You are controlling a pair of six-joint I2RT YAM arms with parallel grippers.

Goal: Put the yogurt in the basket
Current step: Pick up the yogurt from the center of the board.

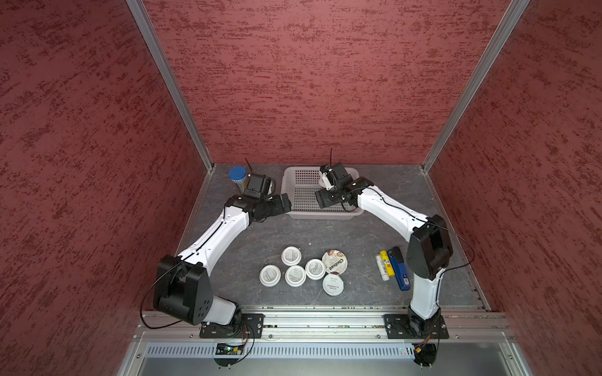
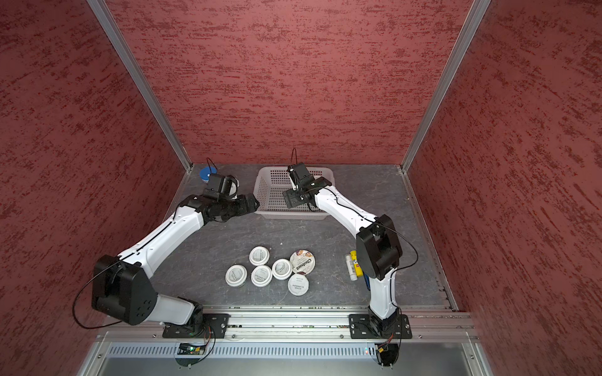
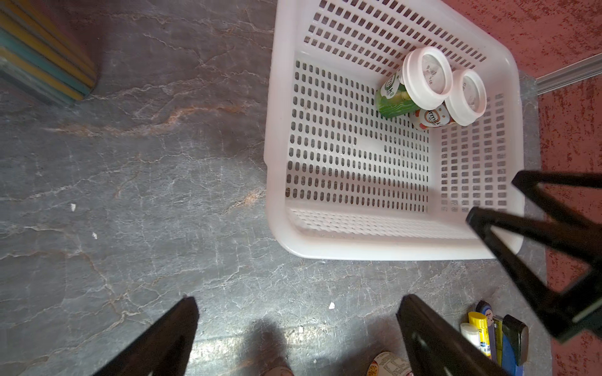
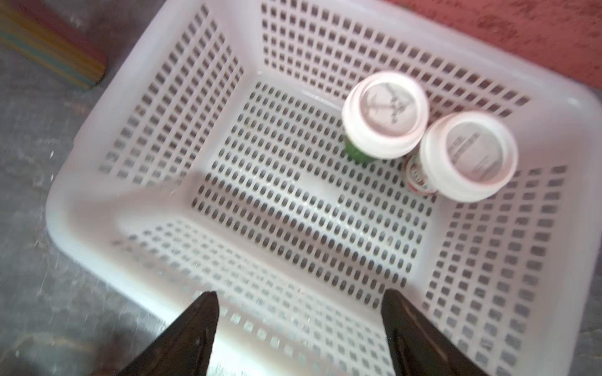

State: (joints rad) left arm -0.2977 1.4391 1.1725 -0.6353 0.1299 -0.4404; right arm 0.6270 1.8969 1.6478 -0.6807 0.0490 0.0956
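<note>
The white perforated basket (image 1: 291, 213) (image 2: 260, 211) stands at the back of the table. Two white-lidded yogurt cups, one green-sided (image 3: 423, 76) (image 4: 386, 114) and one with red print (image 3: 467, 96) (image 4: 469, 156), stand together in one corner of it. Several more white-lidded cups (image 1: 295, 275) (image 2: 261, 275) and the Chobani cup (image 1: 334, 261) (image 2: 302, 261) are grouped on the table near the front. My right gripper (image 4: 301, 294) (image 1: 325, 198) hangs open over the basket's near wall, holding nothing. My left gripper (image 3: 298, 299) (image 1: 281, 204) is open and empty over bare table beside the basket's front left corner.
A clear tube with a blue cap (image 1: 237, 175) stands at the back left, behind my left wrist. Glue sticks (image 1: 383, 265) and a blue stapler (image 1: 401, 273) lie at the right next to my right arm's elbow. Red walls enclose the table.
</note>
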